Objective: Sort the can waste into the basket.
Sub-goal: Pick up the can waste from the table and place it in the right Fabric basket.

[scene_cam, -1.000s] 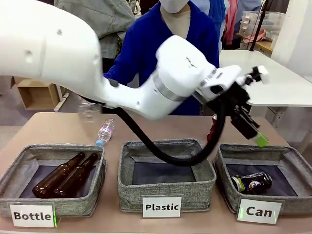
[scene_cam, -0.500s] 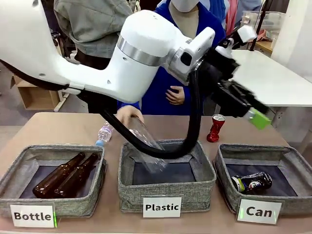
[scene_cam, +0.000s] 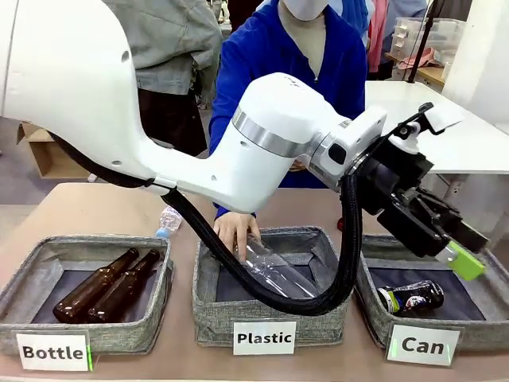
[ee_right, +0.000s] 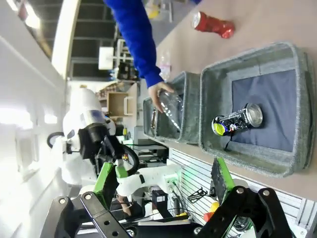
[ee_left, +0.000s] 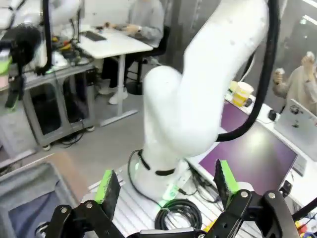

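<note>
**Desk:** Where are the cans?

**Operator:** The black can (scene_cam: 411, 298) lies on its side in the basket (scene_cam: 477, 338) labelled "Can". The red can (ee_right: 213, 26) stands on the counter (ee_right: 277, 15) beyond it, well apart from both my pincers.

**Desk:** And the pincers?

**Operator:** My left pincer (scene_cam: 465, 248) hangs over that basket, jaws wide, nothing between them. My right pincer (ee_right: 162, 181) gapes empty too.

**Desk:** How will the red one handle?

**Operator:** I judge it light, thin-walled and slick. I'd take it across its pinched waist, gently, or it may crumple or tip.
</note>
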Robot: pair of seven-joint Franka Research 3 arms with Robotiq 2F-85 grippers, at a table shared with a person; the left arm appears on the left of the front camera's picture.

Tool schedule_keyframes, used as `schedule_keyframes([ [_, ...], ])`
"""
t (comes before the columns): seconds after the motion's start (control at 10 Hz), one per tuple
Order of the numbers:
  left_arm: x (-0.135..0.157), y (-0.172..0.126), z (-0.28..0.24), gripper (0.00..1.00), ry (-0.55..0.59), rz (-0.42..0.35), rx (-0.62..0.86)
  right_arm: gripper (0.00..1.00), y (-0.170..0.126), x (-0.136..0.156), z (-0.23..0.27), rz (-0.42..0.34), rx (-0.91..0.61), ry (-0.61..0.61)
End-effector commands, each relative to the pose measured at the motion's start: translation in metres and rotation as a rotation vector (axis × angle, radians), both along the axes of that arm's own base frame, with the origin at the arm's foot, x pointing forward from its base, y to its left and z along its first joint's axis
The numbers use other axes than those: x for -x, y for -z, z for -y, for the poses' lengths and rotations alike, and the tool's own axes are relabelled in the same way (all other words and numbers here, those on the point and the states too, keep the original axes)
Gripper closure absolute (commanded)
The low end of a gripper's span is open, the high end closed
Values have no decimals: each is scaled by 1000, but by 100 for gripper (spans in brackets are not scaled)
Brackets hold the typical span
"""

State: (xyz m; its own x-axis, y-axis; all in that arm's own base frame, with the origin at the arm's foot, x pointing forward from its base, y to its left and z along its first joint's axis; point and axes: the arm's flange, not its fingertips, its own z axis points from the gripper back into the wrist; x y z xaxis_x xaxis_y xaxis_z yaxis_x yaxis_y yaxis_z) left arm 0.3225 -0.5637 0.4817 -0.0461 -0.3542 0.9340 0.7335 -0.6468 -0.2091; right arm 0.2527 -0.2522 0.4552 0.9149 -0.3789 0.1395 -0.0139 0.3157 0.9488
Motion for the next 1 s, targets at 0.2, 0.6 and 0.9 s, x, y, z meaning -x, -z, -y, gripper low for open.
schedule_keyframes([
  [0.2, -11, -14, 3, 0, -195, 92, 46, 0, -3, -1, 9, 23, -13, -25],
  [0.6, -26, -11, 4, 0, -306, 124, 44, 0, -3, 7, 14, 48, -14, -34],
  [0.9, -56, -38, -47, 0, -388, 111, 19, 0, -9, -1, -23, 27, 39, -131],
])
